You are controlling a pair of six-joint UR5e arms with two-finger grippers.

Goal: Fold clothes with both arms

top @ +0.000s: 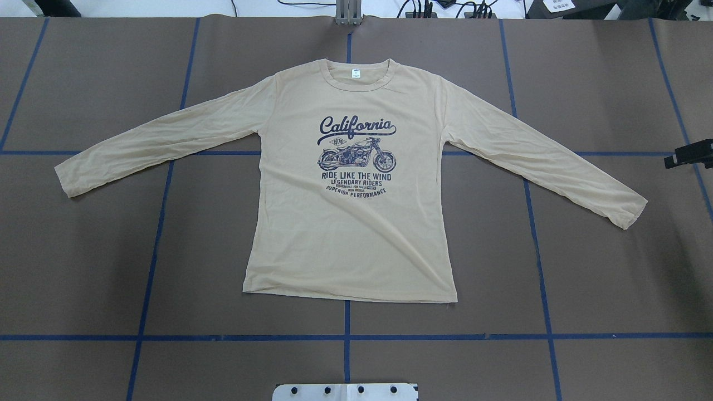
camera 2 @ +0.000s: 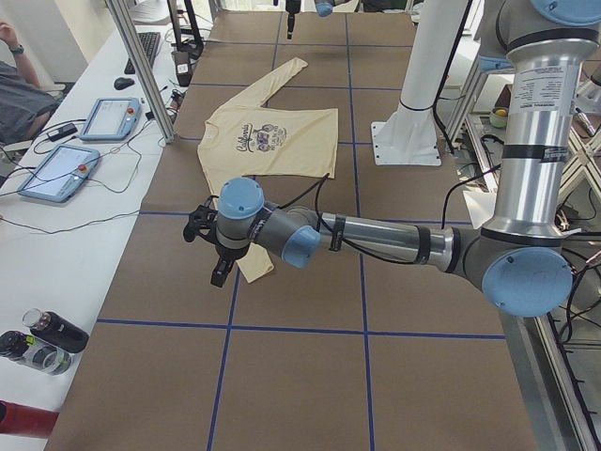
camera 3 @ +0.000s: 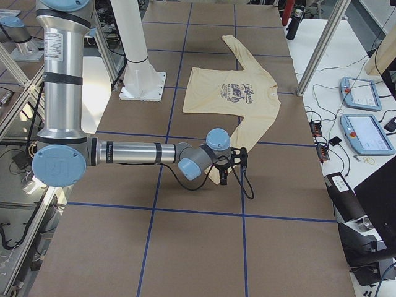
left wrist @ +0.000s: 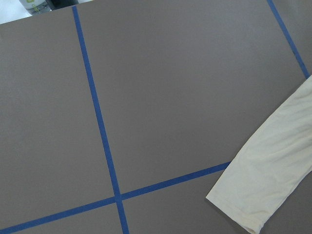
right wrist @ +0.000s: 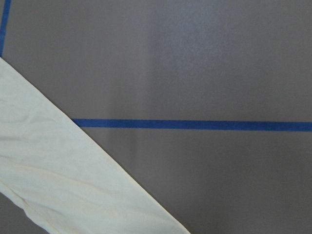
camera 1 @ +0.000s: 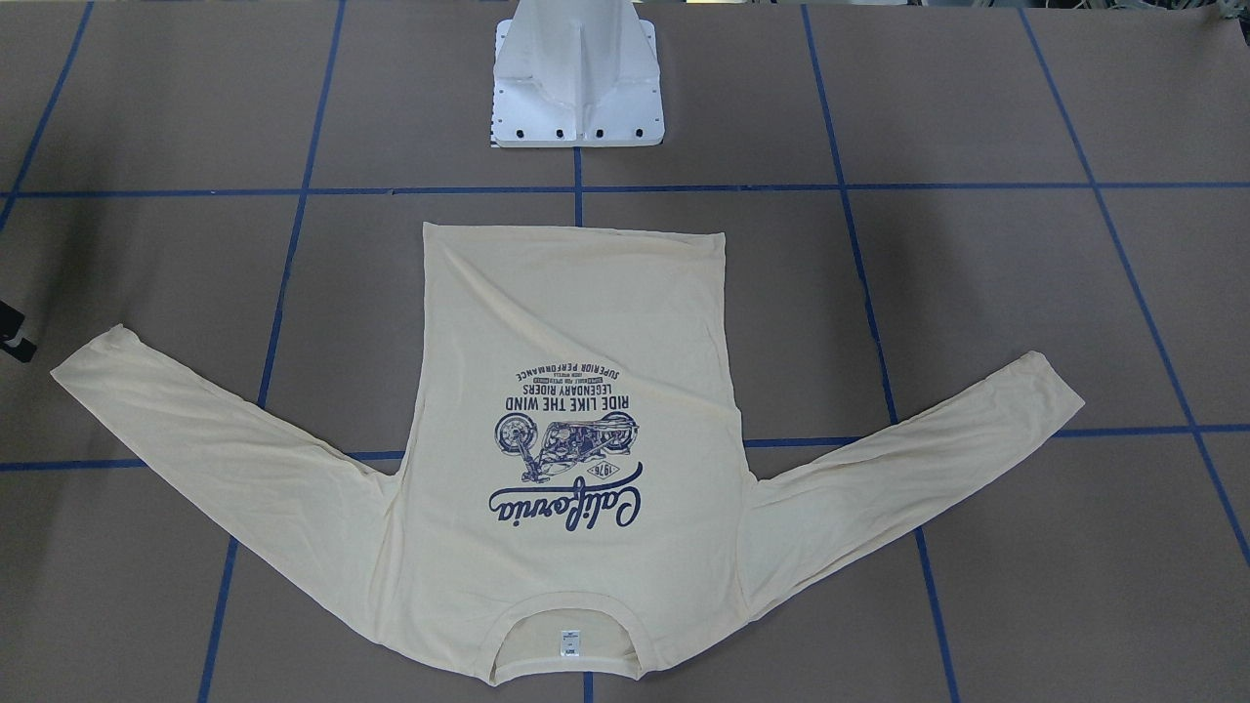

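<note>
Well, the left claw (camera 2: pixel 218 272) hangs high over the brown surface (top: pixel 111 267), just beside the end of the left-hand sleeve (left wrist: pixel 263 180). It shows only from the side, but it is wide open. The right claw (camera 3: pixel 225 176) hangs near the end of the right-hand sleeve (right wrist: pixel 73 180). Only a black bit of it peeks in at the edge of the overhead view, but it is wide open too. Both cuffs lie flat, and no claw has hold of them.

The pale yellow T-shirt (top: pixel 351 234) lies flat in the middle of the surface, front up, sleeves spread wide. Its navy print says "California" over a motorcycle. The neck with its small white label (top: pixel 355 72) points away from the robot. The bottom hem is nearest the white base (camera 1: pixel 576 78). Blue tape lines (top: pixel 345 337) cross the surface in a grid.
</note>
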